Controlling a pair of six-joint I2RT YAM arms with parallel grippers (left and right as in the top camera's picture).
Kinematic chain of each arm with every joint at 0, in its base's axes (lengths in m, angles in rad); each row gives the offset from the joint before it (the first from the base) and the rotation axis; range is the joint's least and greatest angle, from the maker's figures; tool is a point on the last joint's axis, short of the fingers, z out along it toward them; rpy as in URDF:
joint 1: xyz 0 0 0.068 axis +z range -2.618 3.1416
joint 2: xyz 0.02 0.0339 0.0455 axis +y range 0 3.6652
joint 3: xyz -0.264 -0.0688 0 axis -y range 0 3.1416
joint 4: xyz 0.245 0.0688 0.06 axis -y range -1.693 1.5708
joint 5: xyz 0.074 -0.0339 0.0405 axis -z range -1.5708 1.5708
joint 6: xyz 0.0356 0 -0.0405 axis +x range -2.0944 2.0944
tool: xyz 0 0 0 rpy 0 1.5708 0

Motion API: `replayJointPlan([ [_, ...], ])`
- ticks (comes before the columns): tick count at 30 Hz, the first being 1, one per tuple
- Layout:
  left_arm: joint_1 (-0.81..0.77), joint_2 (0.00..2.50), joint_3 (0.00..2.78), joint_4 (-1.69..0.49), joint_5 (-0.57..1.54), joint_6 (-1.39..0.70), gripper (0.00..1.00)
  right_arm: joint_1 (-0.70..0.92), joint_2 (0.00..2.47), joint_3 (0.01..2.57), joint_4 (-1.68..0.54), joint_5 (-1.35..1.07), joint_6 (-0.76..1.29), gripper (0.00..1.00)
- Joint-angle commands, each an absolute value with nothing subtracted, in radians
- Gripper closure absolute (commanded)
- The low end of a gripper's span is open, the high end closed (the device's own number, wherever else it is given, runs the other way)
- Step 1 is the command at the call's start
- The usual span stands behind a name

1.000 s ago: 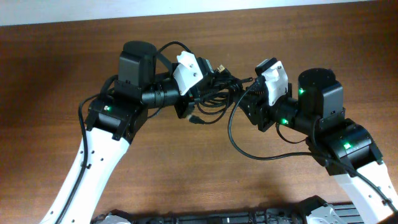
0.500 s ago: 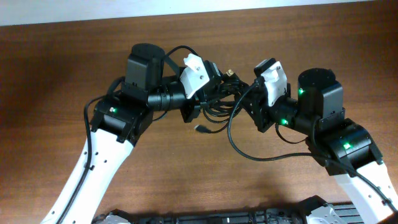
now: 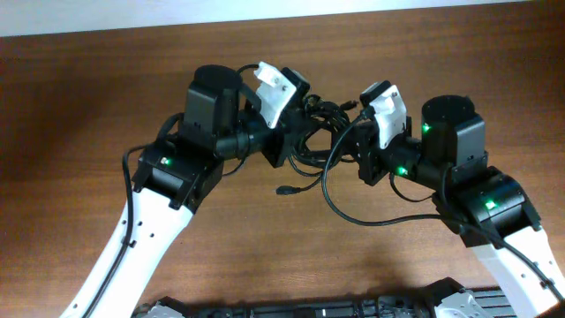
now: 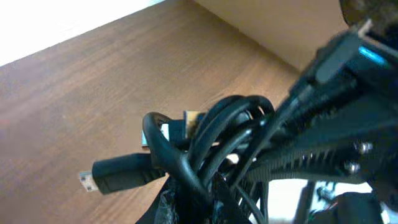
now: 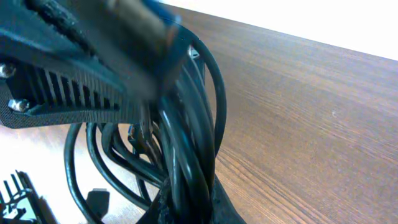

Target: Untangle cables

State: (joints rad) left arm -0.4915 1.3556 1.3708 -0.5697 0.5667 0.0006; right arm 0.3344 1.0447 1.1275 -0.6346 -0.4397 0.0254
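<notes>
Wooden table [image 3: 88, 106], with both arms meeting over its far middle. The cables [image 3: 320, 124] are thin glossy black cords, looped over one another in a tight bundle lifted off the surface, long axis left–right between the grippers. Left gripper [image 3: 287, 141] is clamped on the bundle's left side, right gripper [image 3: 357, 146] on its right. One small plug [image 3: 284, 189] dangles on a loose end below, tip pointing left.

The left gripper [image 3: 293, 132] has turned almost in place, pulling the cables [image 3: 322, 132] along with it. The right gripper's jaws have squeezed shut on the cables. One loose plug [image 3: 284, 189] now hangs farther out from the left gripper.
</notes>
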Motion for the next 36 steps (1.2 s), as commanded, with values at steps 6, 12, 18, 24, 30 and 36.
replayJointPlan([
  [6, -0.365, 1.340, 1.382, -0.525, 0.392, -0.411, 1.00, 0.327, 1.027, 1.143, -0.647, -0.437, 0.034, 0.96],
  [12, -0.352, 1.340, 1.382, -0.528, 0.396, -0.479, 1.00, 0.327, 1.027, 1.143, -0.643, -0.437, 0.034, 0.96],
  [18, -0.352, 1.340, 1.382, -0.538, 0.396, -0.477, 1.00, 0.327, 1.027, 1.143, -0.643, -0.437, 0.034, 0.87],
  [24, -0.353, 1.340, 1.382, -0.546, 0.433, -0.302, 1.00, 0.327, 1.027, 1.143, -0.639, -0.437, 0.034, 0.46],
  [30, -0.353, 1.340, 1.382, -0.546, 0.569, -0.154, 1.00, 0.327, 1.027, 1.143, -0.633, -0.438, 0.034, 0.46],
  [36, -0.358, 1.340, 1.382, -0.545, 0.696, -0.051, 1.00, 0.327, 1.027, 1.143, -0.627, -0.466, 0.034, 0.48],
])
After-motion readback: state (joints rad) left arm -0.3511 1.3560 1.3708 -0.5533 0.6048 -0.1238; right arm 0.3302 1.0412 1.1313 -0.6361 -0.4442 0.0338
